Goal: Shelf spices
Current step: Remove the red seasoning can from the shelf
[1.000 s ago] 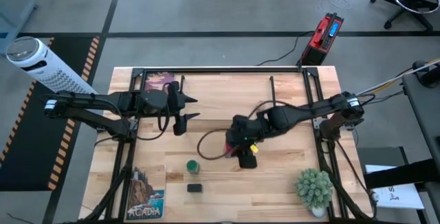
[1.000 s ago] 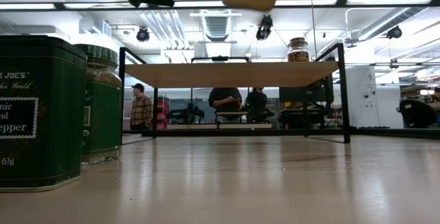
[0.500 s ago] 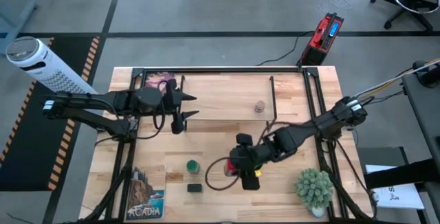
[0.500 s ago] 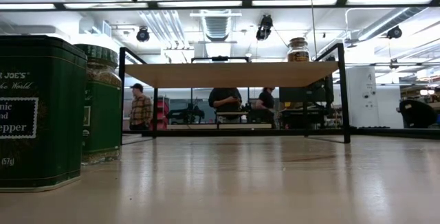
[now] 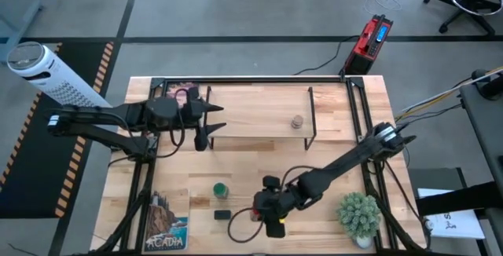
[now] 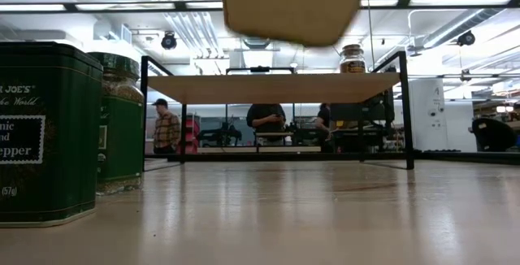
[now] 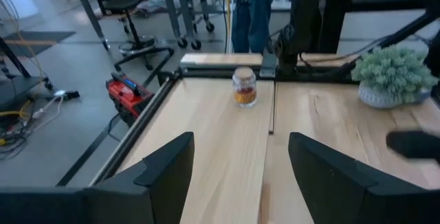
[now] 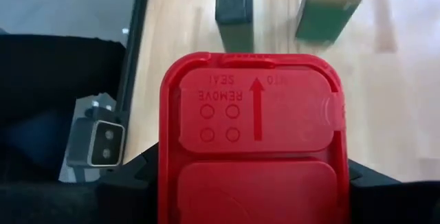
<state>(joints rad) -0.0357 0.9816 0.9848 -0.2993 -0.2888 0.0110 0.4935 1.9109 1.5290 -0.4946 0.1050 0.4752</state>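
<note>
My right gripper [image 5: 264, 213] hangs near the table's front edge, shut on the red boxy tin [image 8: 253, 135], whose pale underside [image 6: 291, 6] shows high in the low view. Just to its left stand the green-lidded jar [image 5: 221, 189] and the dark olive tin [image 5: 222, 214], both on their bases on the tabletop. The tiny round jar [image 5: 296, 122] stands on the shelf [image 5: 251, 122], toward its right end. My left gripper [image 5: 211, 122] hovers open over the shelf's left end, holding nothing. My right gripper pinches the red tin between its two fingers, which lie against two opposite side walls [image 8: 165, 183]. The red lid [image 8: 253, 107] faces back at the wrist. The fingers slant down toward the left. The tin hangs clear of the table.
A potted plant [image 5: 360, 215] stands at the front right, close to my right arm. One picture book [image 5: 167, 218] lies at the front left and another [image 5: 182, 93] at the back left. The shelf's black legs [image 6: 145, 110] stand on the table; a cable loops below my right gripper.
My right gripper has swung away from the shelf's front toward the table's near edge and sunk lower, carrying the red tin, which stays clear of the table. With the arm gone, the tiny jar on the shelf has come into sight from above.
</note>
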